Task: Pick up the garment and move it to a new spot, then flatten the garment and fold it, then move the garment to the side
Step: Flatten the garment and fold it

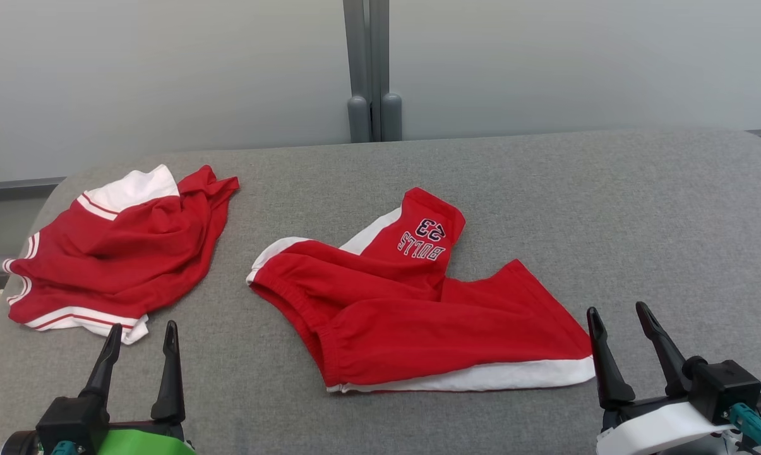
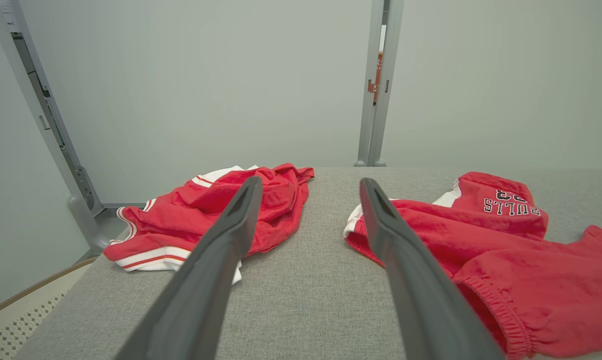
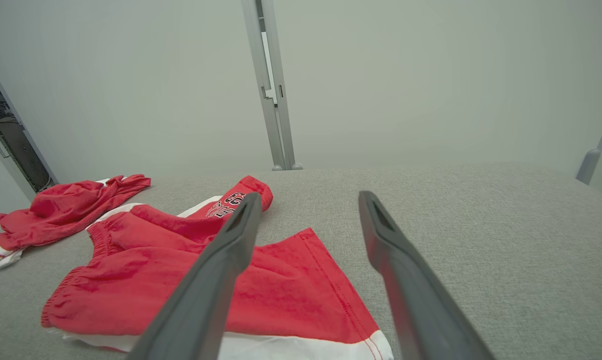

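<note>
The red shorts with white stripes (image 1: 405, 316) lie rumpled in the middle of the grey fabric table (image 1: 607, 202). Our left pincer (image 1: 143, 328) and right pincer (image 1: 617, 309) stand apart, empty; we judge that all steps remain.

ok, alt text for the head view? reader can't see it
Red shorts with white trim and an upside-down BULLS 23 print lie rumpled in the middle of a grey table, a crumpled red-and-white jersey to their left. The left gripper and right gripper rest open and empty at the bottom corners.
</note>
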Robot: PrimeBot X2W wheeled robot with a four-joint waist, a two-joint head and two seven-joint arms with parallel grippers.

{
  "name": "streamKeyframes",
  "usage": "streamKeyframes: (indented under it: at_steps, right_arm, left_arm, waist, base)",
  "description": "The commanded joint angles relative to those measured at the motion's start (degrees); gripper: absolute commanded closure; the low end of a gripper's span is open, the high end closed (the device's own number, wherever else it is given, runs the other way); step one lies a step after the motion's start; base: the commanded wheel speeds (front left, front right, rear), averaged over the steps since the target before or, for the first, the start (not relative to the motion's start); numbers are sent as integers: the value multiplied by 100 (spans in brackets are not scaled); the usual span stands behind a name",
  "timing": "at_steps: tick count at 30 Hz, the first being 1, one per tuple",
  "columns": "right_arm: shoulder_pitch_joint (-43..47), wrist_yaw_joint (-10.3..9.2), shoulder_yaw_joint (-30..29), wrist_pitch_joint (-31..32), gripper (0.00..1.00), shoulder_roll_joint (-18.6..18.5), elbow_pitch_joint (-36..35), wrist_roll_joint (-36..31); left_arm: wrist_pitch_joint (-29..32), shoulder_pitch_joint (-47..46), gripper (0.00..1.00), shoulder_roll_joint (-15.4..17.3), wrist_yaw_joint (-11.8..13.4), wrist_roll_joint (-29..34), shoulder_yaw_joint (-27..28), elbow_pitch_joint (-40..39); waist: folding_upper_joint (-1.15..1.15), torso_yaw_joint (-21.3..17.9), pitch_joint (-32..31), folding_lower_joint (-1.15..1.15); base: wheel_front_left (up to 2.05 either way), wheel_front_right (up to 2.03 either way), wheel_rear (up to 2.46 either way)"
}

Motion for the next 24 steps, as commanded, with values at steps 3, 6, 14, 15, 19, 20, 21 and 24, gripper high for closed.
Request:
streamKeyframes:
  at_steps: [3, 6, 14, 15, 19, 20, 21, 24]
  right_arm:
    - [62, -8, -10, -1, 0, 5, 17, -39]
    - [59, -8, -10, -3, 0, 6, 30, -35]
    - [-89, -8, -76, 22, 0, -14, 155, -73]
    - [-158, -8, -86, 29, 0, -30, 206, -76]
    - [-385, -8, -124, 117, 0, -96, 519, -125]
    - [-452, -8, -126, 107, 0, -125, 594, -126]
    - [-536, -8, -135, 103, 0, -153, 686, -118]
    - [-744, -8, -161, 97, 0, -242, 1056, -120]
  left_arm:
    - [-18, 58, 0, 50, 42, -28, -10, 3]
    - [-27, 59, 0, 62, 51, -44, -24, 12]
    - [22, -89, 0, 122, -11, -20, -306, 80]
    - [52, -153, 0, 139, -28, -10, -417, 110]
    - [120, -312, 0, 178, -69, -28, -863, 302]
    - [129, -349, 0, 172, -79, -63, -953, 355]
    - [143, -393, 0, 181, -88, -67, -1077, 418]
    - [115, -532, 0, 207, -96, -116, -1482, 705]
  waist:
    - [0, 4, -7, 0]
    - [0, 6, -10, 0]
    - [0, -7, 64, 0]
    - [0, -10, 85, 0]
    - [0, -50, 190, 0]
    - [0, -63, 237, 0]
    - [0, -74, 282, 0]
    - [0, -108, 455, 0]
  base:
    - [0, 0, 0]
    - [0, 0, 0]
    - [0, 0, 0]
    - [0, 0, 0]
    - [0, 0, 0]
    - [0, 0, 0]
    - [0, 0, 0]
    - [0, 0, 0]
